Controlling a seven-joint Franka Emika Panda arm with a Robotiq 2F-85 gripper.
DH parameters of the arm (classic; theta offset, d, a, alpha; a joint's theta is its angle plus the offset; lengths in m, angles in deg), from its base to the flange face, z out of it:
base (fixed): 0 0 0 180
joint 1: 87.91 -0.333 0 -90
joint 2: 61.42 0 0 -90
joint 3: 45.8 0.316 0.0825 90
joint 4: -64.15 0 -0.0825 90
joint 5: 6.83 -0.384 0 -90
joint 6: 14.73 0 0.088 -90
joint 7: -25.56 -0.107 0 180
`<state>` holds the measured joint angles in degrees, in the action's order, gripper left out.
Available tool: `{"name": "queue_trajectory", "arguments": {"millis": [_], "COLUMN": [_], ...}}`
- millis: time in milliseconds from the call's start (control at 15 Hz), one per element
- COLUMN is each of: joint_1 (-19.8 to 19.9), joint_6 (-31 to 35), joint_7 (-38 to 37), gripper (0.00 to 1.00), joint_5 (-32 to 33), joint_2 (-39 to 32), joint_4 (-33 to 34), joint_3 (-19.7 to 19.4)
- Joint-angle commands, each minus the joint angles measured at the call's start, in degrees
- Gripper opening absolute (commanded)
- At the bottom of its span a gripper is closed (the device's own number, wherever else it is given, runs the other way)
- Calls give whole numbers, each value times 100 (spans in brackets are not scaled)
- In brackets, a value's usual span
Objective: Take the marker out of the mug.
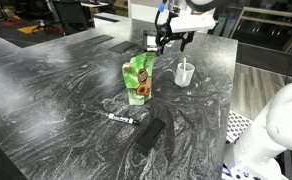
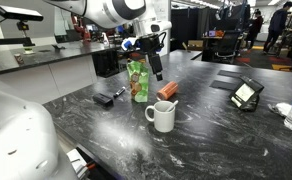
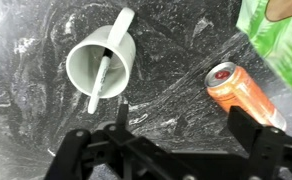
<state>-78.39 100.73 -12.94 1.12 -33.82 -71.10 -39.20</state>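
The white mug (image 3: 98, 62) stands on the dark marbled table, upper left in the wrist view, and shows in both exterior views (image 1: 184, 72) (image 2: 163, 116). The slim marker (image 3: 98, 86) leans inside it, one end poking over the rim. My gripper (image 3: 186, 128) is open and empty. It hangs above the table between the mug and an orange can, apart from both. In the exterior views it (image 1: 169, 40) (image 2: 153, 62) is up in the air near the green pouch.
An orange can (image 3: 238, 90) (image 2: 166, 90) lies on its side next to the green snack pouch (image 1: 138, 78) (image 2: 138, 80). A black marker with whitish bands (image 1: 121, 117) and a black flat object (image 1: 149, 135) lie nearer the table edge. A black device (image 2: 247, 93) stands apart.
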Motion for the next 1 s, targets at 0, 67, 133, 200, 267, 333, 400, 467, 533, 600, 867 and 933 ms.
{"name": "queue_trajectory", "arguments": {"millis": [0, 67, 133, 200, 267, 333, 400, 467, 533, 600, 867, 933], "joint_1": [222, 264, 290, 294, 298, 300, 289, 281, 280, 287, 299, 293], "joint_6": [-491, -538, -592, -589, -613, -601, -600, -606, -607, -603, -630, -544], "joint_7": [-130, -146, -142, -93, -65, -43, -55, -49, -57, -90, -166, -136], "gripper": [100, 100, 100, 100, 100, 100, 100, 100, 100, 100, 100, 100], "joint_5": [205, 201, 190, 161, 143, 134, 119, 118, 132, 151, 170, 139], "joint_2": [-255, -288, -323, -347, -373, -412, -439, -485, -539, -576, -683, -693], "joint_4": [372, 398, 415, 381, 354, 309, 264, 245, 221, 202, 176, 146], "joint_3": [-257, -351, -427, -507, -571, -631, -669, -704, -728, -744, -813, -854]}}
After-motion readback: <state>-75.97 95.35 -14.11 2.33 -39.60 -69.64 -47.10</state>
